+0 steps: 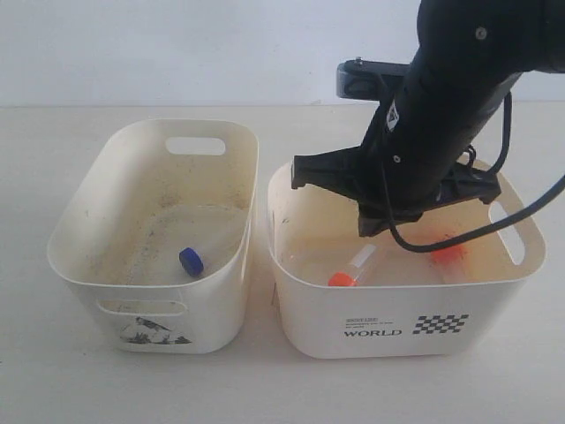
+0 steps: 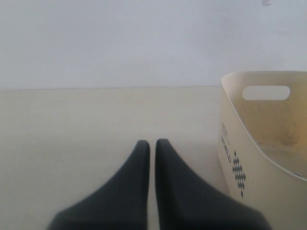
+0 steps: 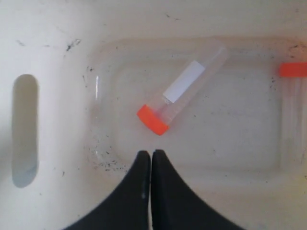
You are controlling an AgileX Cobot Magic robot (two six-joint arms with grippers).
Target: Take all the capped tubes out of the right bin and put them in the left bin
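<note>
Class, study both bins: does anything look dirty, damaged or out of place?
The left bin is grimy inside: brownish stains and dark specks. The right bin has black specks on its floor too. Nothing looks spilled or broken.

A blue-capped clear plastic tube (image 1: 192, 261) lies in the grimy cream plastic bin (image 1: 88, 208); two orange-capped tubes (image 1: 351, 269) (image 1: 448, 256) lie in the cream "WORLD" bin (image 1: 305, 309), under a black arm (image 1: 441, 106).

Bright, even, diffuse light, soft faint shadows, washed-out whites, nearby dark fingers (image 2: 124, 191) blurry

Black arm (image 1: 441, 106) with looping cable (image 1: 538, 200) (also black), tapered matte fingers (image 3: 134, 196)
</note>
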